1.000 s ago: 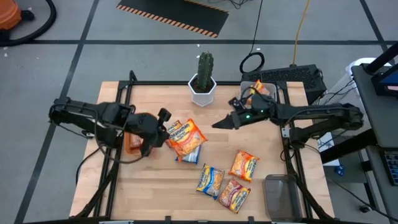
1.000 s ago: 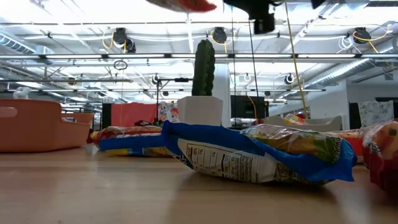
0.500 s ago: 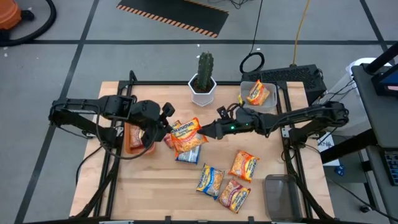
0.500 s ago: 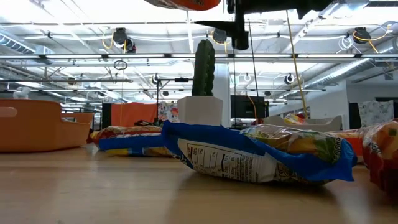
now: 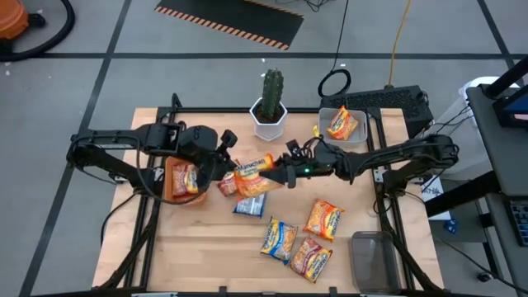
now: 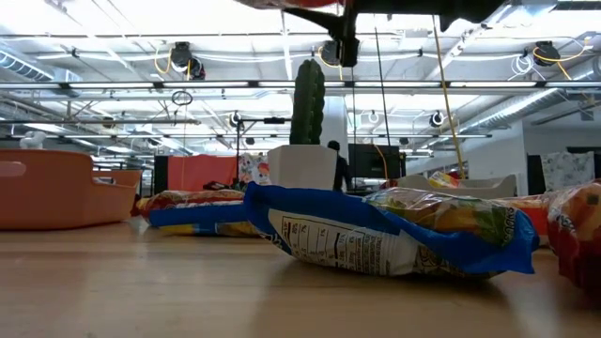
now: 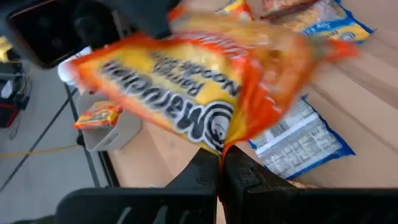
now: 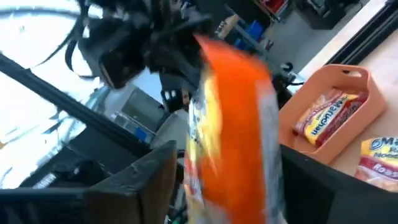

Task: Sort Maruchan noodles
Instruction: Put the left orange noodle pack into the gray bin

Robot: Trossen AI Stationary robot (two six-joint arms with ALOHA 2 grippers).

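Above the table's middle, the left gripper pinched an orange noodle packet between the right gripper's spread fingers, apparently a handover.

Potted cactus is set at table back edge; orange bin at left, grey bin back right, clear bin front right.

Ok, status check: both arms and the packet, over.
Left gripper shut on orange packet, held above the table. Right gripper open around its other end. Packet between them.
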